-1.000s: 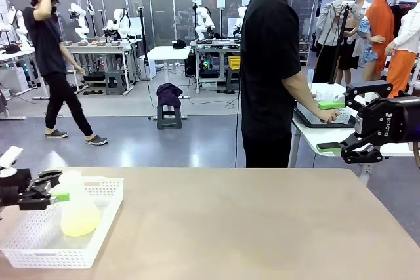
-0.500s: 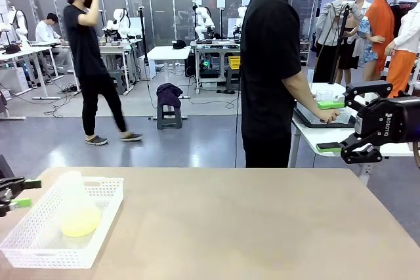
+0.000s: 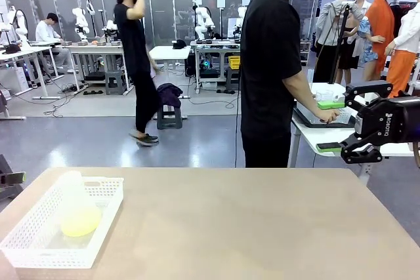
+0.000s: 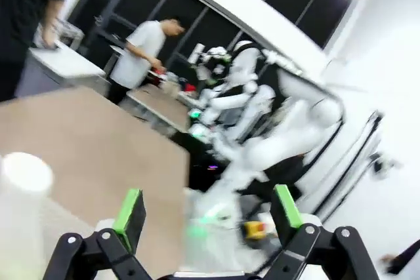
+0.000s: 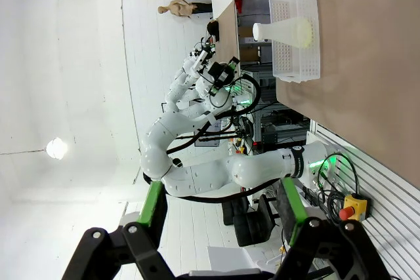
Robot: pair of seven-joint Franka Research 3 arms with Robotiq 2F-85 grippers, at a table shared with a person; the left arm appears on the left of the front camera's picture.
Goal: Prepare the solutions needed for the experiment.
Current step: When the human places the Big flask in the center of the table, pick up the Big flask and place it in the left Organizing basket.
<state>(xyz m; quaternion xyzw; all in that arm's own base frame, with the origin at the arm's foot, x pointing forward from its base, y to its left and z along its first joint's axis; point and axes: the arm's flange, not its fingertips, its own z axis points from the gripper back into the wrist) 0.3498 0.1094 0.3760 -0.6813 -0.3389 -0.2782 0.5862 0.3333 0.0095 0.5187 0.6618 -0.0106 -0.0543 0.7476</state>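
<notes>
At the bench's [image 3: 249, 227] left end: white perforated basket [image 3: 105, 218] held a conical flask [image 3: 75, 204] with shallow pale yellow solution [image 3: 81, 222]. Left gripper [image 4: 207, 211] and right gripper [image 5: 220, 208] both open, empty, apart from it. Preparation judged barely begun.

The right gripper [image 3: 352, 121] is hanging beyond the far right corner of the worktop [image 3: 249, 221], raised above its surface, its jaws standing apart with nothing between the green pads [image 5: 155, 202]. The left gripper [image 3: 12, 178] is sitting just off the worktop's left edge, barely in sight, and its jaws are gaping wide and empty, green pads [image 4: 129, 209] well apart.
</notes>
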